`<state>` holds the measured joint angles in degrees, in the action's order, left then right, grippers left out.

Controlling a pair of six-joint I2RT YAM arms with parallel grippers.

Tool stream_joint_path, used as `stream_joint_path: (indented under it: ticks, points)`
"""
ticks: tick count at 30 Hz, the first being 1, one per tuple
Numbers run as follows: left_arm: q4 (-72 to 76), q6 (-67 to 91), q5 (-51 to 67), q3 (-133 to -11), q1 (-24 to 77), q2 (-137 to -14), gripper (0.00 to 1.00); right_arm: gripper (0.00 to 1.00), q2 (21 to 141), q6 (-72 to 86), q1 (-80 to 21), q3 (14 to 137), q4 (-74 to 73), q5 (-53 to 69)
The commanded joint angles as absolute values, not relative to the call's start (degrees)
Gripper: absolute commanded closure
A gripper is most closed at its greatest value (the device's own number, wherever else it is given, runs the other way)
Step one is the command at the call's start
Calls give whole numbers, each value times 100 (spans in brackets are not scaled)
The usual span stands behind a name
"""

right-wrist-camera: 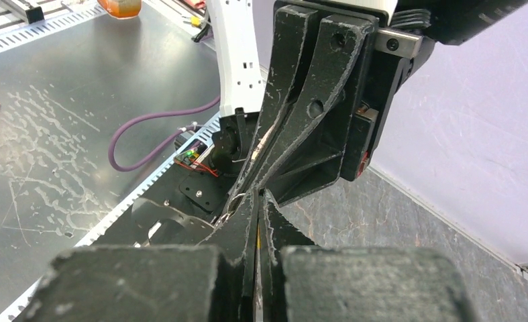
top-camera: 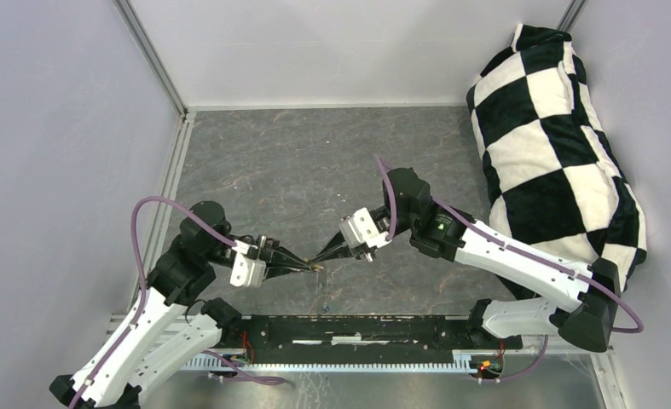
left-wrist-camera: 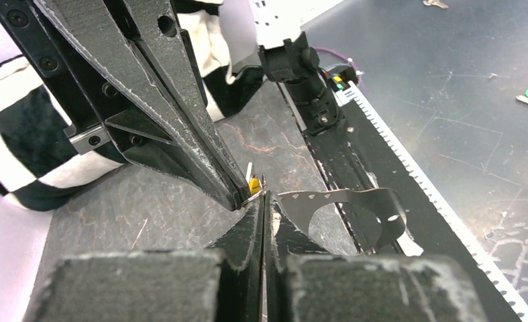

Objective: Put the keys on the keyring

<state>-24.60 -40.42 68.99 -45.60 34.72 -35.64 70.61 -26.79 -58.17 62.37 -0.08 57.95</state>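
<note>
Both grippers were closed with tips touching high above the table [top-camera: 315, 170]: the right gripper [left-wrist-camera: 240, 197] pinched the gold key [left-wrist-camera: 254, 184], and the left gripper [left-wrist-camera: 263, 198] was clamped shut beside it, with the keyring too thin to make out.

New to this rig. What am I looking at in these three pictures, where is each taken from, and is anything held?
Two robot arms are bolted at the near edge of a grey table. One picture looks down on both. The other two come from a camera on each wrist, with that arm's own gripper at the bottom edge. The left gripper and right gripper are shut, tips meeting. A yellowish key sits at the right gripper's tips, apparently pinched there. Whether the left holds anything is too small to tell. A checkered cushion lies at the right.
</note>
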Motion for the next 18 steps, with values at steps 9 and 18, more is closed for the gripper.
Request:
stream_joint_path:
  ticks: [9, 18]
  points:
    - [430, -2395, 5355, -4598, 3454, -3473, 98, 78, 7953, -2461, -5789, 7621, -414, 5264]
    - [1067, -2164, 4932, -4291, 3454, -3283, 98, 69, 8709, -1583, -5567, 8713, -910, 5591]
